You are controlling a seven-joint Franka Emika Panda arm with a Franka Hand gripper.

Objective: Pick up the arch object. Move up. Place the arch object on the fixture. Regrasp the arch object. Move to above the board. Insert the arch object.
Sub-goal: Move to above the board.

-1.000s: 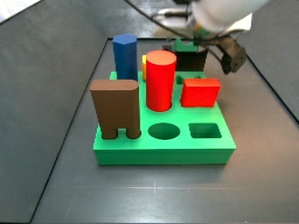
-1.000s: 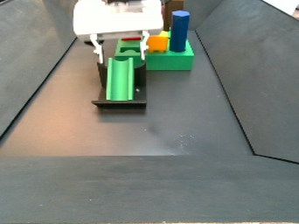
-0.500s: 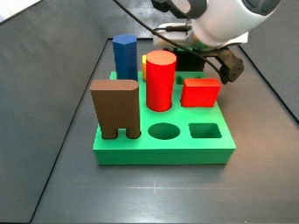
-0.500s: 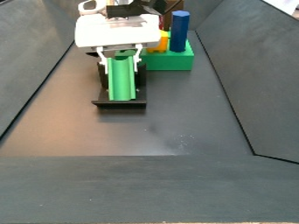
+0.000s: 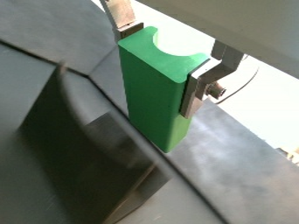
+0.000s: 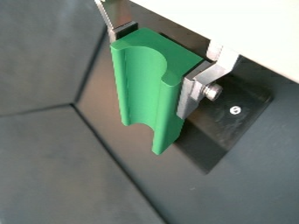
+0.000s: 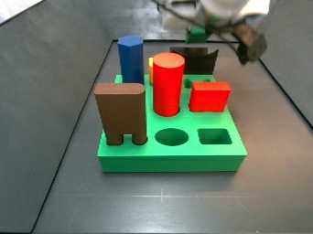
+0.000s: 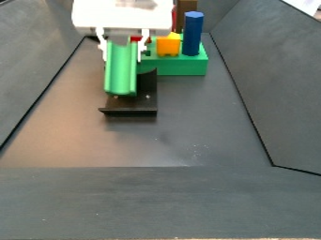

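The arch object (image 5: 158, 87) looks bright green here, an oblong block with a half-round notch in one end. It also shows in a wrist view (image 6: 146, 96) and in a side view (image 8: 122, 75). My gripper (image 5: 163, 59) is shut on it, one silver finger on each side, as a wrist view (image 6: 158, 59) also shows. In a side view the gripper (image 8: 122, 45) holds the block upright just above the fixture (image 8: 129, 101). In a side view the gripper (image 7: 235, 38) is behind the board (image 7: 171, 157), and the arch object is seen there.
The green board (image 8: 183, 64) carries a brown two-legged block (image 7: 120, 111), a red cylinder (image 7: 167, 82), a red cube (image 7: 210, 95), a blue post (image 7: 130, 57) and a yellow piece (image 8: 167, 44). Dark sloped walls (image 8: 51, 84) flank the floor.
My gripper has closed on the arch object and risen, lifting it off the fixture's channel. The pieces on the board have not moved.
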